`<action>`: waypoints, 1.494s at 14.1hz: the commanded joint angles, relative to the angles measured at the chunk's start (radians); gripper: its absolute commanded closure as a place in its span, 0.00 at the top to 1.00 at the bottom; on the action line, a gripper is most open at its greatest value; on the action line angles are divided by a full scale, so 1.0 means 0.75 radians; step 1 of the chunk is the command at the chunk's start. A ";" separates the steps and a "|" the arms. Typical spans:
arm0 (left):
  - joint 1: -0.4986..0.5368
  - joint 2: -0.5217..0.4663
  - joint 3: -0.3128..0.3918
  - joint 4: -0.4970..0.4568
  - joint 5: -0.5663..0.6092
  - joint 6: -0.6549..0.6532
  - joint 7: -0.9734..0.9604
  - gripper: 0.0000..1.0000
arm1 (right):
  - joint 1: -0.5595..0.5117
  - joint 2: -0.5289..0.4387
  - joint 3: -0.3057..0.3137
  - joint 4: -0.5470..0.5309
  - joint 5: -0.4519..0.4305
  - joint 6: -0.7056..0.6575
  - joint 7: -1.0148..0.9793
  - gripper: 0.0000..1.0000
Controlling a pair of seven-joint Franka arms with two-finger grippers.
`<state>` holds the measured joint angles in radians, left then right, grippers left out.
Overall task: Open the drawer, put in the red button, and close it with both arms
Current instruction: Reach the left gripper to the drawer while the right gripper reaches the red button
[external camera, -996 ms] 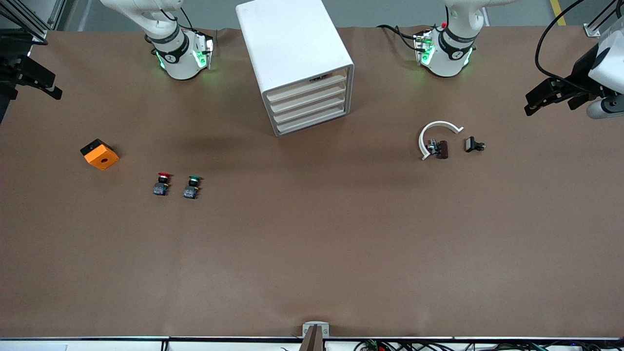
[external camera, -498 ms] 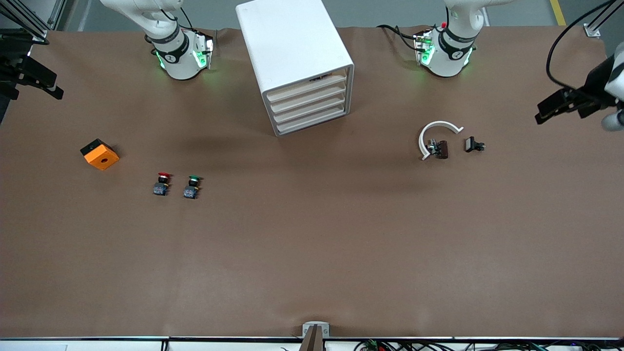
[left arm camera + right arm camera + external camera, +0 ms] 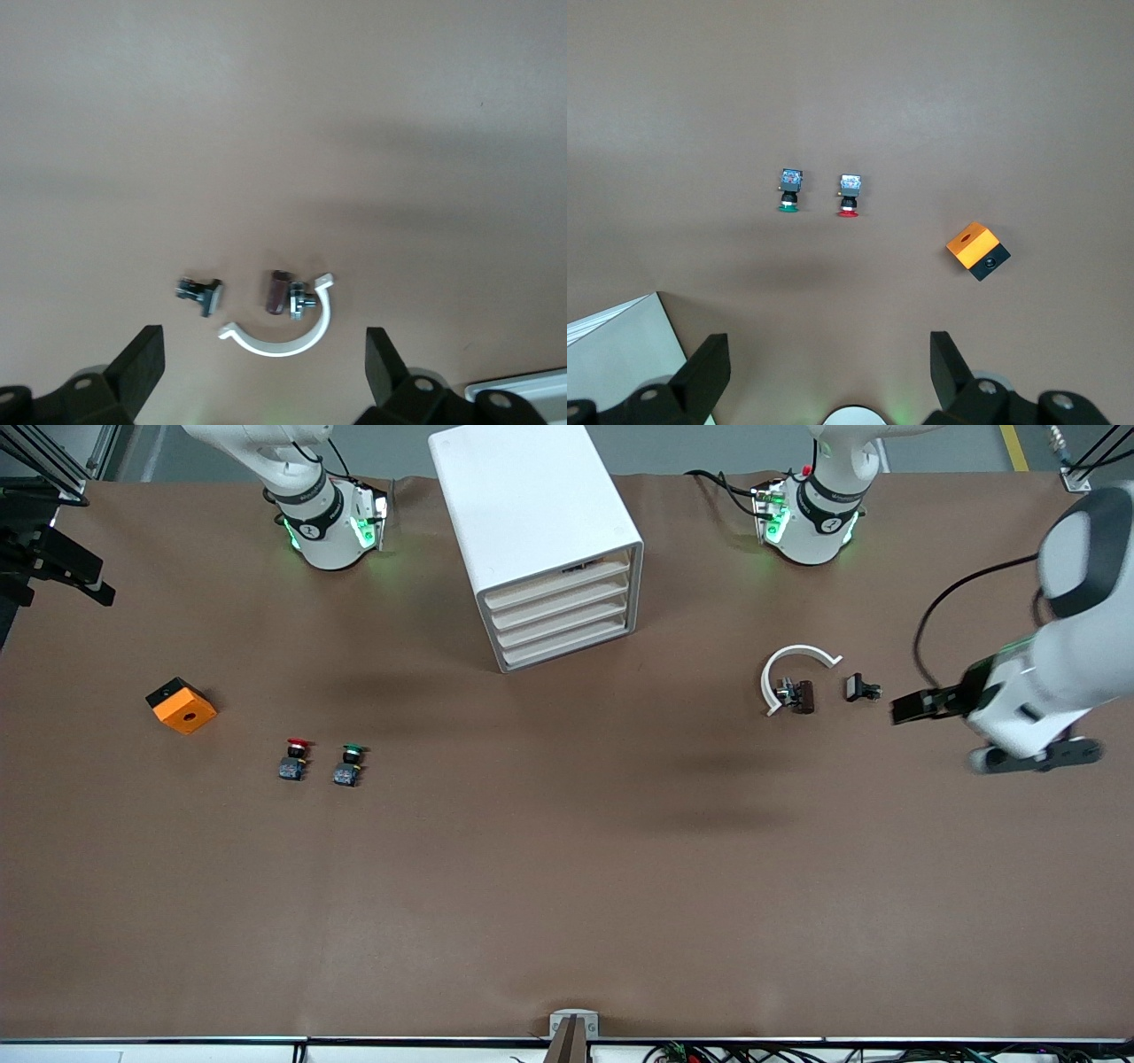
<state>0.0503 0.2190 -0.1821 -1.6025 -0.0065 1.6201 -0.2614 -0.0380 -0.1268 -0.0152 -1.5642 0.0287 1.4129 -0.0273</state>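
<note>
We saw the cabinet (image 3: 540, 540) with every drawer (image 3: 560, 607) shut. The red button (image 3: 295, 758) stood on open table just beside the green button (image 3: 351, 764). Our left gripper (image 3: 912, 707) hung wide over bare table near a small clip (image 3: 861, 687); the right gripper (image 3: 84, 589), also wide, waited at the table edge.

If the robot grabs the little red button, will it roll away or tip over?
The red button looks tiny, so it is probably light and easy to knock. Its blocky body should keep it from rolling far. Its round cap may slip between fingers, so gripping the body seems safer.
</note>
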 commanded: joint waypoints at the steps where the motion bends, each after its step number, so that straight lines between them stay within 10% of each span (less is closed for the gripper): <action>1: -0.097 0.125 -0.007 0.042 -0.002 -0.006 -0.242 1.00 | 0.008 -0.025 -0.004 -0.019 -0.006 0.008 0.022 1.00; 16: -0.498 0.495 -0.007 0.044 -0.267 -0.027 -1.741 1.00 | -0.011 0.134 -0.012 0.034 -0.010 0.024 0.020 1.00; 21: -0.607 0.530 -0.005 0.040 -0.361 -0.035 -1.989 1.00 | -0.009 0.147 -0.014 -0.156 -0.001 0.161 0.028 1.00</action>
<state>-0.3993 0.6089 -0.1920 -1.5892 -0.2452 1.6145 -1.6959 -0.0408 0.0052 -0.0284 -1.6028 0.0248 1.4830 -0.0243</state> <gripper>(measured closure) 0.000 0.000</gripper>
